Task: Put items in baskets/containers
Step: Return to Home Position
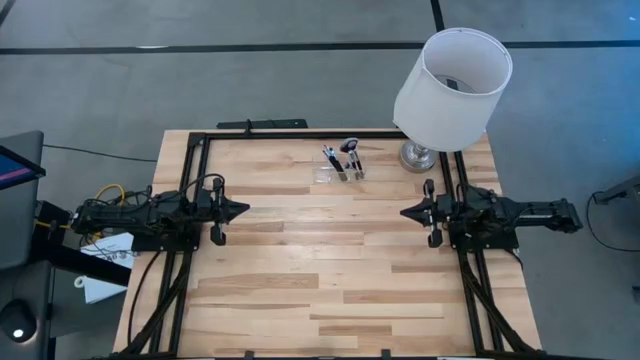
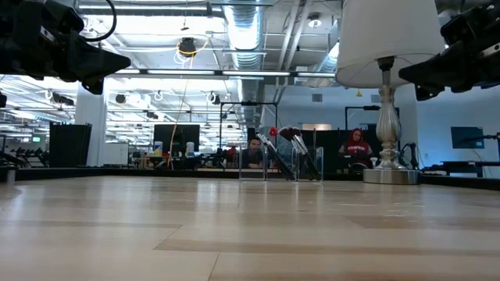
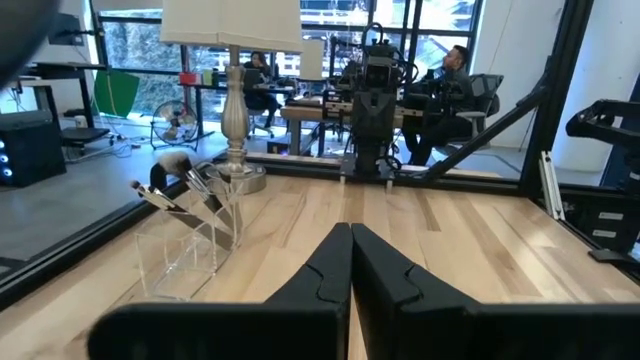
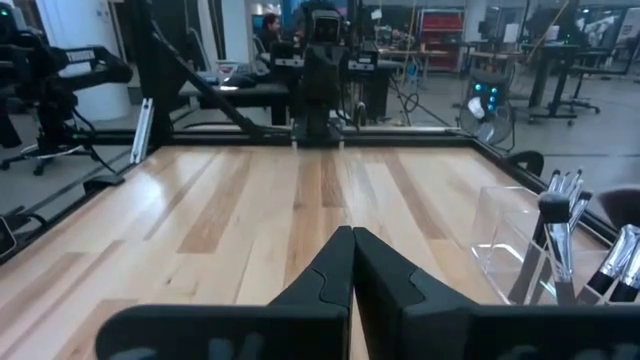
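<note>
The clear plastic organizer (image 1: pixel 340 168) stands near the table's far edge, left of the lamp. Several slim makeup brushes (image 1: pixel 342 158) stick up out of it, leaning, dark heads upward; they show too in the low view (image 2: pixel 285 152), the left wrist view (image 3: pixel 185 190) and the right wrist view (image 4: pixel 565 235). My left gripper (image 1: pixel 243 209) hovers shut over the table's left side, pointing right. My right gripper (image 1: pixel 405 212) hovers shut over the right side, pointing left. Both are well clear of the organizer.
A lamp with a big white shade (image 1: pixel 453 85) and silver base (image 1: pixel 417 155) stands at the far right corner, right beside the organizer. A black frame (image 1: pixel 300 133) runs along the table's far edge and sides. Bare wood (image 1: pixel 320 260) lies between the grippers.
</note>
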`<state>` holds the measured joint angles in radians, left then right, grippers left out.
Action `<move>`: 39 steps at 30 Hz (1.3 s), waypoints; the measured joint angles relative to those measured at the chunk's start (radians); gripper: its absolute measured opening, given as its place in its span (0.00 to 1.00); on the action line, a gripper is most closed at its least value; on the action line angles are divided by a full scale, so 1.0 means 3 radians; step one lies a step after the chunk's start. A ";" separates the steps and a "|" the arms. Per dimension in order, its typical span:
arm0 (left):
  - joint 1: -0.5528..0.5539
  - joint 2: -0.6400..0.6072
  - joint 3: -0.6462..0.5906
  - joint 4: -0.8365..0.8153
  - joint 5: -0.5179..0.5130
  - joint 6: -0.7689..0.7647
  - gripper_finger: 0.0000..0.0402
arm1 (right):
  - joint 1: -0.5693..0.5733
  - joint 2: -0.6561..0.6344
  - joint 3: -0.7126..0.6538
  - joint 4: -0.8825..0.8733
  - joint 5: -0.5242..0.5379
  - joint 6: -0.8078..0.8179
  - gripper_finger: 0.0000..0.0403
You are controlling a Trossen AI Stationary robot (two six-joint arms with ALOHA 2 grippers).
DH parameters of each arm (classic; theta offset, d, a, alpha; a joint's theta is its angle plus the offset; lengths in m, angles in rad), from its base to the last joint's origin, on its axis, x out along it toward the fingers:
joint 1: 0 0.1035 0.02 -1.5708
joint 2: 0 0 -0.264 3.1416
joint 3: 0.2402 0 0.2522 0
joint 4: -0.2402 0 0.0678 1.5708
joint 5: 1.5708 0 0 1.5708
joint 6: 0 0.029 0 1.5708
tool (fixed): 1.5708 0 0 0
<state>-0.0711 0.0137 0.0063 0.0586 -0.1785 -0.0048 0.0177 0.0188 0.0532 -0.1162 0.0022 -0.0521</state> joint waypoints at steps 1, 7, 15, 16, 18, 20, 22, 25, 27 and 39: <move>0.0000 0.0006 0.0000 0.0002 0.0000 0.0000 0.01 | 0.0000 0.0000 0.0000 -0.0001 0.0001 0.0000 0.00; 0.0000 0.0010 0.0000 0.0009 -0.0001 0.0000 0.01 | 0.0000 0.0001 0.0000 -0.0004 -0.0002 -0.0001 0.00; 0.0000 0.0011 0.0000 0.0032 0.0000 0.0000 0.01 | 0.0000 0.0001 0.0000 -0.0004 -0.0004 -0.0086 0.00; 0.0000 0.0011 0.0000 0.0034 0.0001 0.0000 0.01 | -0.0001 0.0001 0.0000 -0.0004 -0.0004 -0.0088 0.00; 0.0000 0.0011 0.0000 0.0034 -0.0001 0.0000 0.01 | -0.0001 0.0001 0.0000 -0.0004 -0.0004 -0.0089 0.00; 0.0000 0.0011 0.0000 0.0036 0.0001 0.0000 0.01 | 0.0000 0.0001 0.0000 -0.0004 -0.0004 -0.0089 0.00; 0.0000 0.0011 0.0000 0.0036 0.0000 0.0000 0.01 | 0.0000 0.0001 0.0000 -0.0004 -0.0004 -0.0089 0.00; 0.0000 0.0011 0.0000 0.0037 -0.0001 0.0000 0.01 | 0.0000 0.0001 0.0000 -0.0004 -0.0004 -0.0089 0.00; 0.0000 0.0011 0.0000 0.0039 -0.0001 -0.0001 0.01 | 0.0000 0.0001 0.0000 -0.0004 -0.0004 -0.0089 0.00; 0.0000 0.0011 0.0000 0.0052 0.0001 0.0000 0.01 | -0.0001 0.0001 0.0000 -0.0004 -0.0004 -0.0089 0.00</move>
<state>-0.0711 0.0170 0.0063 0.0742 -0.1783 -0.0048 0.0174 0.0193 0.0532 -0.1174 0.0010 -0.0788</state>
